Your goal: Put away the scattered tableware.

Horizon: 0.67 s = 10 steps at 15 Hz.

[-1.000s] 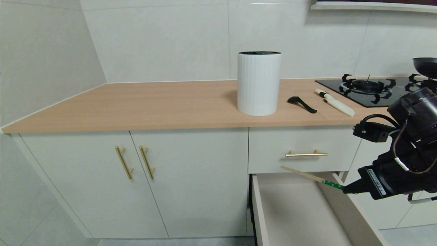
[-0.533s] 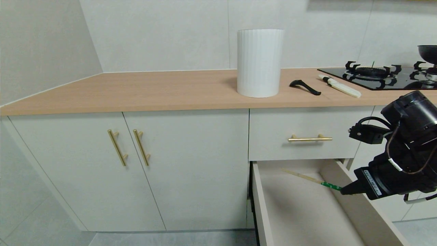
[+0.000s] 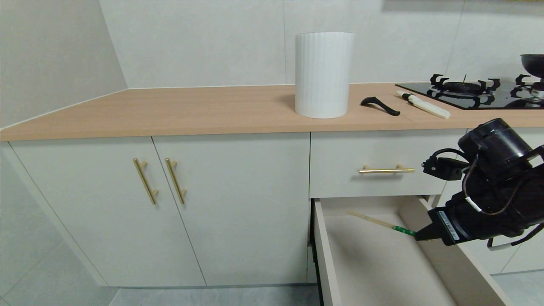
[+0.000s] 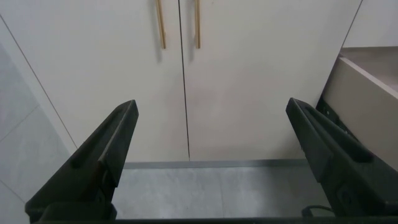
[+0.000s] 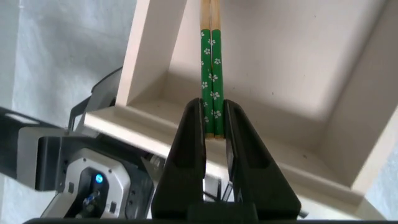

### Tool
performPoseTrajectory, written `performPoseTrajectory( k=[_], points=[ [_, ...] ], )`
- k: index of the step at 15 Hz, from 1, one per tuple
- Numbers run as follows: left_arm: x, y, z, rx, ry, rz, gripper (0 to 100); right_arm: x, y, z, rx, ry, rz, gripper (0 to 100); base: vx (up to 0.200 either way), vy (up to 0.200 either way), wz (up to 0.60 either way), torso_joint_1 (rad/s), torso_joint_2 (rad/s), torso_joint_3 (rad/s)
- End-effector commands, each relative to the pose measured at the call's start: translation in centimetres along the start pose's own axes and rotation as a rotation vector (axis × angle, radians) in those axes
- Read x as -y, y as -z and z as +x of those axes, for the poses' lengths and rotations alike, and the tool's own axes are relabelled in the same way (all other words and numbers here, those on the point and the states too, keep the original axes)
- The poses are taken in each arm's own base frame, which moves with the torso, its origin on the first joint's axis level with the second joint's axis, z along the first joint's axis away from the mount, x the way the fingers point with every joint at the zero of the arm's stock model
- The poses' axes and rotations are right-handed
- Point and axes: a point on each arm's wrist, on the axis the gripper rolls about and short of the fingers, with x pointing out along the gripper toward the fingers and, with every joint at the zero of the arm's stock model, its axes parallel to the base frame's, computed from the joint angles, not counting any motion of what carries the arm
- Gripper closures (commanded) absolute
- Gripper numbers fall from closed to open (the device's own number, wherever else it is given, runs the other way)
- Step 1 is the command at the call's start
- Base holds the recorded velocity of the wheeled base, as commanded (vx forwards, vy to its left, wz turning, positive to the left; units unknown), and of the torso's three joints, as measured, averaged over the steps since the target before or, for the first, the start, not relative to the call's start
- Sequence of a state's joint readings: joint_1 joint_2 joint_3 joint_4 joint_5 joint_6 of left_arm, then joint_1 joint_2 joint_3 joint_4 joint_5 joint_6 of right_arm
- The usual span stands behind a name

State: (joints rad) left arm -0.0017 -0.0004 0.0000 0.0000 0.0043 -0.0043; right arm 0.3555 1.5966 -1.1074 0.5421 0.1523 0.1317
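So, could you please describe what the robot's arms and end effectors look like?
The right arm is black, with a glossy rounded joint housing, looping black cables, a white band and a white printed label. The right end effector tapers to two slim black fingers. The left end effector has two broad, dark, wedge-shaped fingers.

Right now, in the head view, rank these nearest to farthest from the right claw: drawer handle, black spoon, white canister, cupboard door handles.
From the right claw, shut on the chopsticks:
1. Drawer handle, just above, on the closed drawer.
2. Black spoon, on the counter, right part.
3. White canister, left of the spoon.
4. Cupboard door handles, far left.
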Motion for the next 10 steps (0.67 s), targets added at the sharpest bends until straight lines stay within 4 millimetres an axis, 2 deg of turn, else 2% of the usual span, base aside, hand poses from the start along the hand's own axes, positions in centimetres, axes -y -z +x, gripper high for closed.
performPoseTrajectory(
  k=[1,3,6,7,10],
  points=[
    [0.0,0.0,0.0,0.000,-0.001,0.000,0,0.4,-0.8,4.7,-0.100,0.022,0.014,100,0.000,0.000,0.00,0.000,0.00,0.000],
    [0.0,0.0,0.0,0.000,-0.001,0.000,0,0.9,-1.4,9.6,-0.137,0.080,0.044,100,0.000,0.000,0.00,0.000,0.00,0.000],
    [0.0,0.0,0.0,0.000,-0.001,0.000,0,0.8,-2.0,15.2,-0.089,0.135,0.173,100,0.000,0.000,0.00,0.000,0.00,0.000],
    [0.0,0.0,0.0,0.000,-0.001,0.000,0,0.7,-2.0,15.5,-0.082,0.139,0.177,100,0.000,0.000,0.00,0.000,0.00,0.000],
    [0.0,0.0,0.0,0.000,-0.001,0.000,0,0.7,-1.6,18.9,-0.086,0.140,0.209,100,0.000,0.000,0.00,0.000,0.00,0.000]
  ],
)
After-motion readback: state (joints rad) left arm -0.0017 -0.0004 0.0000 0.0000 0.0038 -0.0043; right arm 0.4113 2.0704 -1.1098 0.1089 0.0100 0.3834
